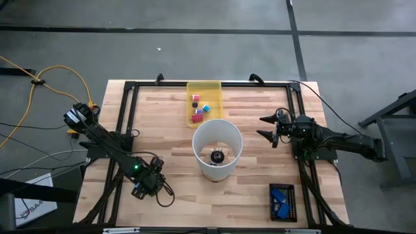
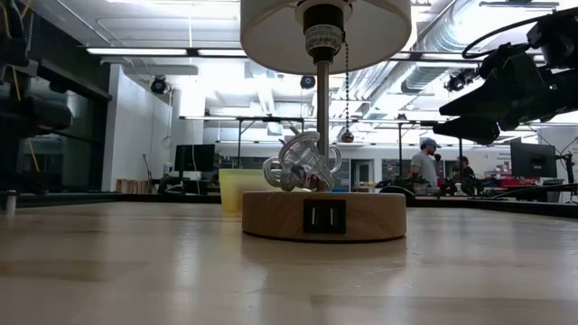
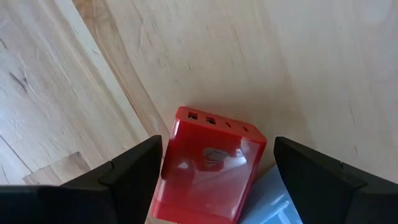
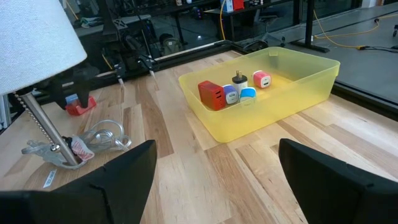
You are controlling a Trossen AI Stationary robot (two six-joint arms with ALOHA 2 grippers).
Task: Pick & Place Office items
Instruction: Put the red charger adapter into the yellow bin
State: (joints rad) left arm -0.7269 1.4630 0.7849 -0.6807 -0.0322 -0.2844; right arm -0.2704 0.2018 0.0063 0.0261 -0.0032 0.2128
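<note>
Left gripper [image 1: 144, 185]: I hung low at 7 o'clock, fingers spread astride a red charger [image 3: 208, 168], seemingly not touching.
Right gripper [image 1: 269, 127]: I waited at 3 o'clock, fingers spread, empty.

Legible text: almost none. One item only: a white sheet or box [image 1: 29, 207] on the floor off the table's edge, at about 8 o'clock in the high view, bearing dark characters that look like "SA4"; reading uncertain. The band of markings on the lamp's socket collar [image 2: 324, 40], at 12 o'clock in the low view, is too small to read. No readable label on the red charger block [image 3: 211, 165].
</note>
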